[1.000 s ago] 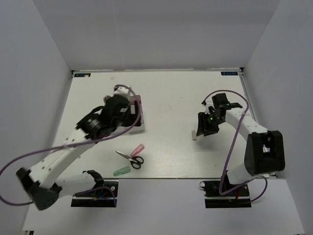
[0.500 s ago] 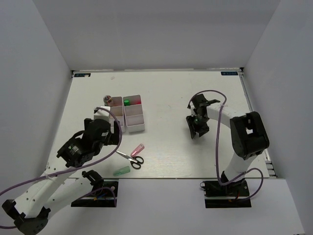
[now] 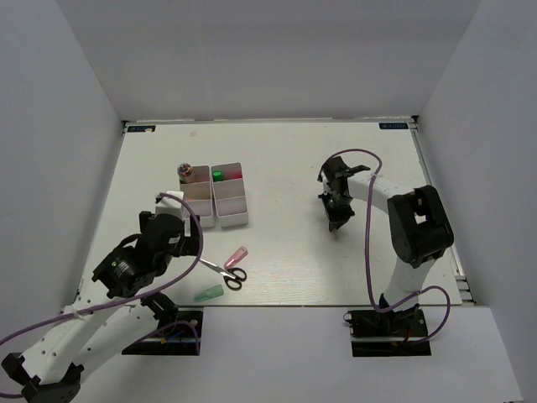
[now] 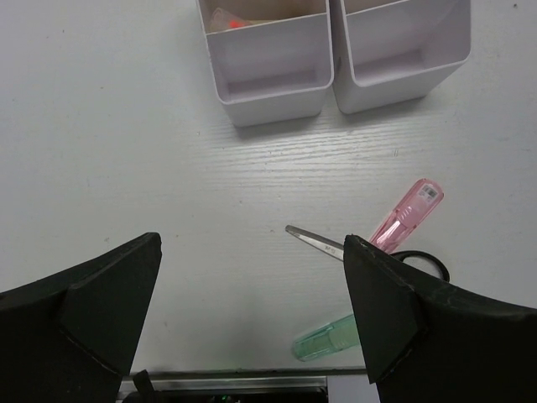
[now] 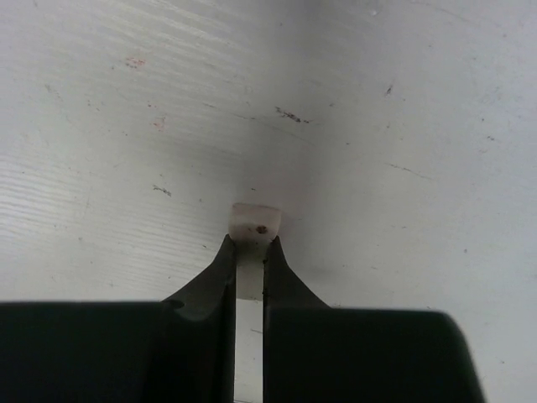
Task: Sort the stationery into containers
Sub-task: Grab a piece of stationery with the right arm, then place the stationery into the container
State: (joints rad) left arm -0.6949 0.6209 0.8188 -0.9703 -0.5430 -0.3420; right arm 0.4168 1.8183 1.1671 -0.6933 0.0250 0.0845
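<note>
My right gripper (image 5: 249, 248) is shut on a tiny white eraser (image 5: 254, 220) with a brown speck, low over the table; the same gripper (image 3: 336, 222) stands right of centre in the top view. My left gripper (image 4: 252, 252) hangs open and empty over the table, near the black-handled scissors (image 4: 323, 242), a pink highlighter (image 4: 407, 214) and a green highlighter (image 4: 323, 340). The overhead camera has the scissors (image 3: 225, 273) by the near edge. Two white containers (image 3: 228, 198) stand side by side at left centre, some items in their far compartments.
The near compartments of both trays (image 4: 268, 75) show bare white floors. The left arm (image 3: 138, 260) stretches over the near-left table. The table's near edge (image 4: 243, 382) runs just under the left gripper. Purple cables loop off both arms.
The left arm has drawn back from over the trays toward the near left, uncovering them. The right gripper has shifted slightly left and closed on the eraser.
</note>
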